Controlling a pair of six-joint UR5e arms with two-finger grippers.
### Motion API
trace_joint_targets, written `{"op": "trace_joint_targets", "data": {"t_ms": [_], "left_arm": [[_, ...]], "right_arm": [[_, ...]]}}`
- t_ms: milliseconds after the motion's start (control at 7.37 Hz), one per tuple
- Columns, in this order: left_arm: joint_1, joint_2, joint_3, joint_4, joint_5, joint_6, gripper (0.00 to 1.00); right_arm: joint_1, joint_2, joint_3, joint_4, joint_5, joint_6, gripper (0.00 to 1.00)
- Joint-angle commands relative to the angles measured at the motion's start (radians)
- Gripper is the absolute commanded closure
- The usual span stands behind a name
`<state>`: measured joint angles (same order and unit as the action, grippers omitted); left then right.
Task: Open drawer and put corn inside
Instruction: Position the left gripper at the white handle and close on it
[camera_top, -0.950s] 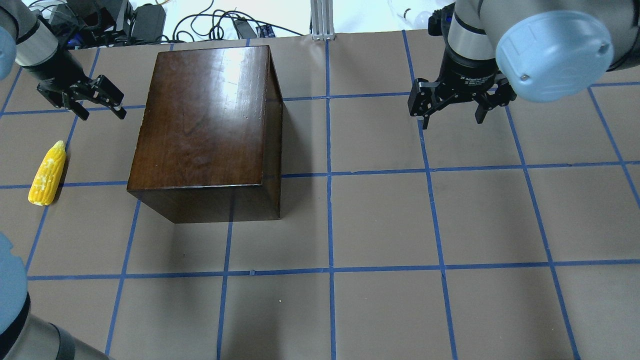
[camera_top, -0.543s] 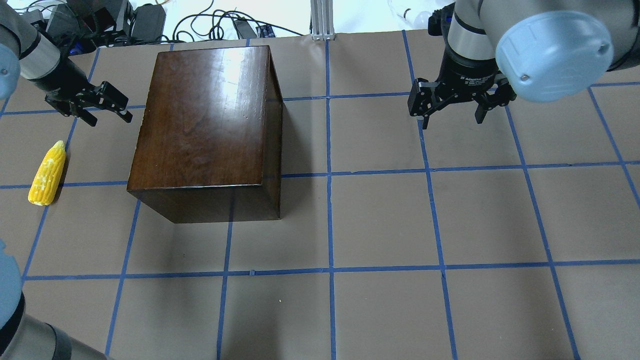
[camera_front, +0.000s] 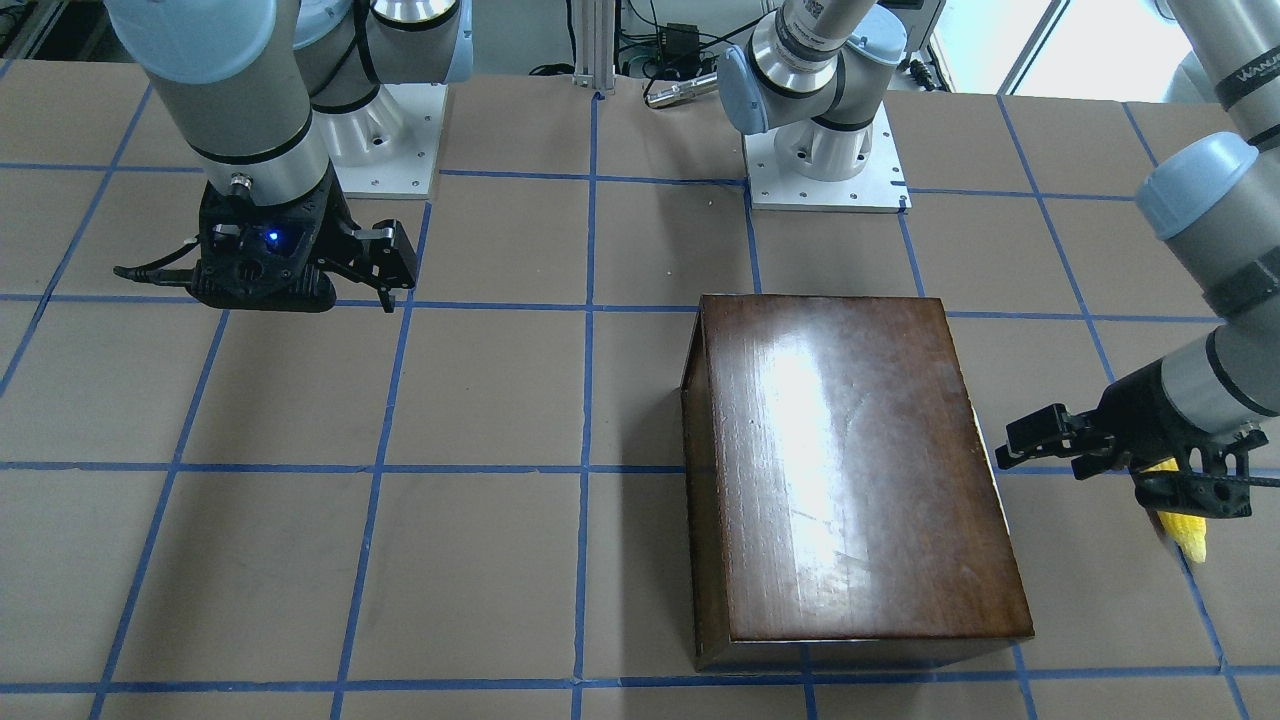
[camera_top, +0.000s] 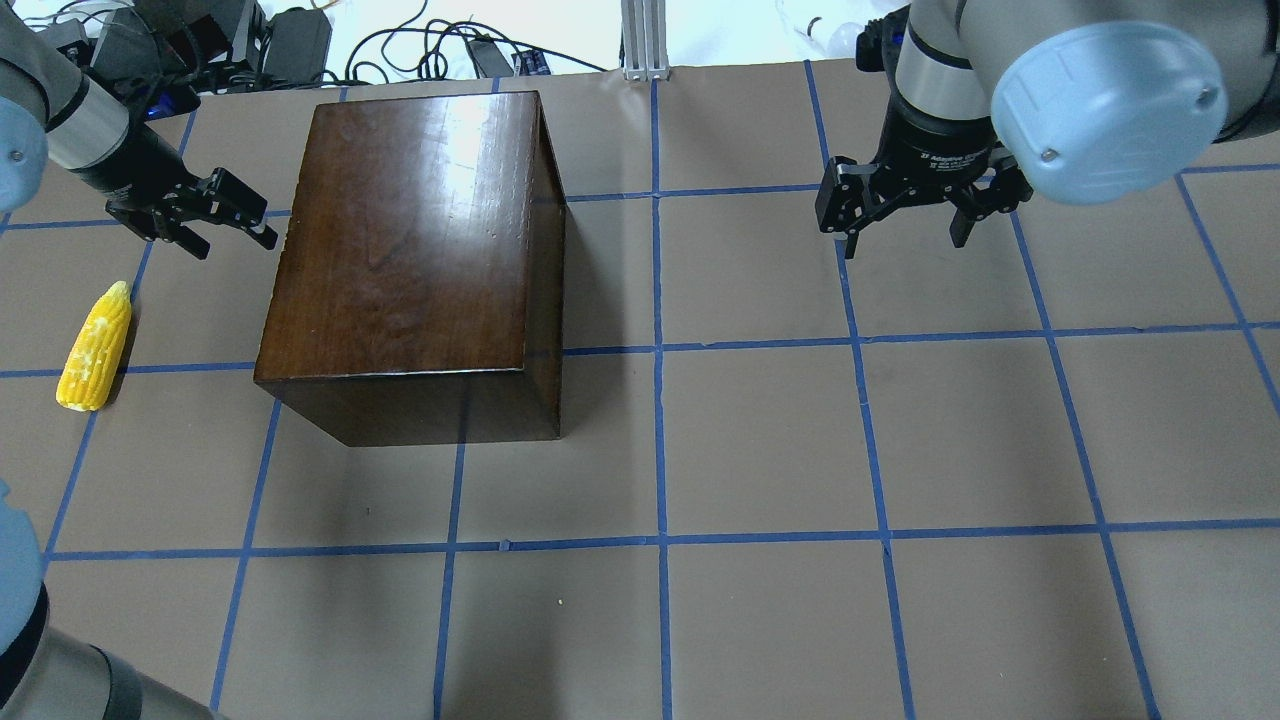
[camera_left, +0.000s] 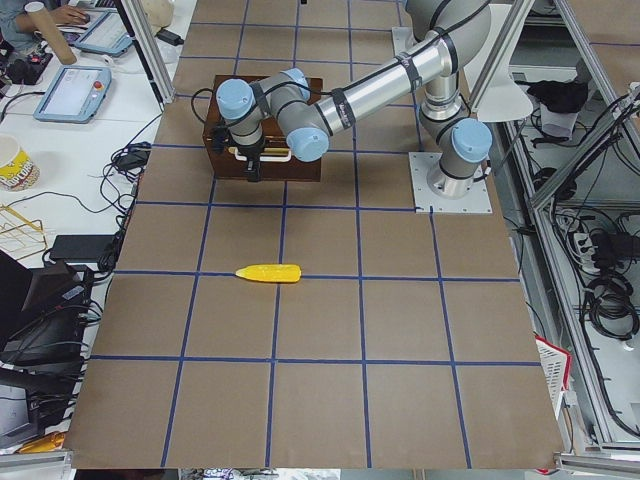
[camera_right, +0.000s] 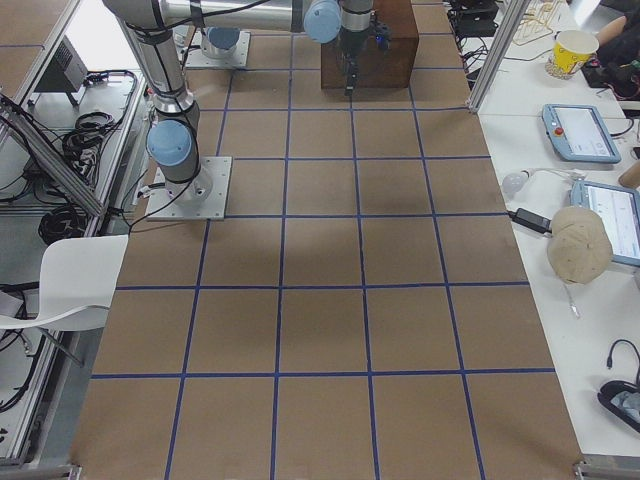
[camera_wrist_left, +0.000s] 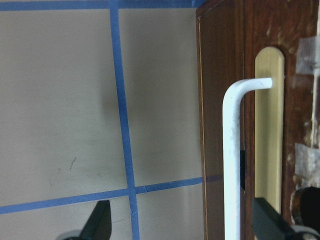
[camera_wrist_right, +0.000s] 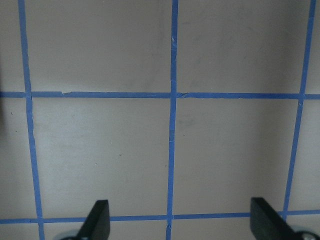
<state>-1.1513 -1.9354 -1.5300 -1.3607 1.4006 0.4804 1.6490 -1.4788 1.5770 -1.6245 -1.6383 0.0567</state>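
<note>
The glossy dark-brown box (camera_top: 410, 240) stands left of the table's middle. Its drawer is shut. The left wrist view shows the drawer's chipped dark front panel (camera_wrist_left: 300, 100) with a white bar handle (camera_wrist_left: 231, 150) over a brass plate. My left gripper (camera_top: 235, 243) is open, close beside the box's left side (camera_front: 1010, 445). In the left wrist view the handle lies between the spread fingers (camera_wrist_left: 182, 222), apart from them. The yellow corn (camera_top: 95, 347) lies on the table nearer than the left gripper, partly hidden in the front view (camera_front: 1188, 530). My right gripper (camera_top: 905, 240) is open and empty above bare table (camera_wrist_right: 180, 225).
The table (camera_top: 760, 440) is brown paper with a blue tape grid. Cables and power bricks (camera_top: 300, 40) lie beyond the far edge, and a metal post (camera_top: 645, 40) stands there. The arm bases (camera_front: 825, 150) sit on the robot's side.
My left gripper has moved right, toward the box's left side, staying open. The corn, the box and the right arm have not moved.
</note>
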Motion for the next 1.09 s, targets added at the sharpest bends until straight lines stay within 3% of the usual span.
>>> {"op": "trace_joint_targets", "data": {"t_ms": [0,950], "left_arm": [[-0.001,-0.008,-0.005,0.0,-0.002,-0.002,0.0],[-0.001,-0.023,-0.045,0.011,-0.054,-0.005,0.0]], "right_arm": [[0.0,0.0,0.0,0.0,0.0,0.0,0.0],[0.0,0.0,0.0,0.0,0.0,0.0,0.0]]}}
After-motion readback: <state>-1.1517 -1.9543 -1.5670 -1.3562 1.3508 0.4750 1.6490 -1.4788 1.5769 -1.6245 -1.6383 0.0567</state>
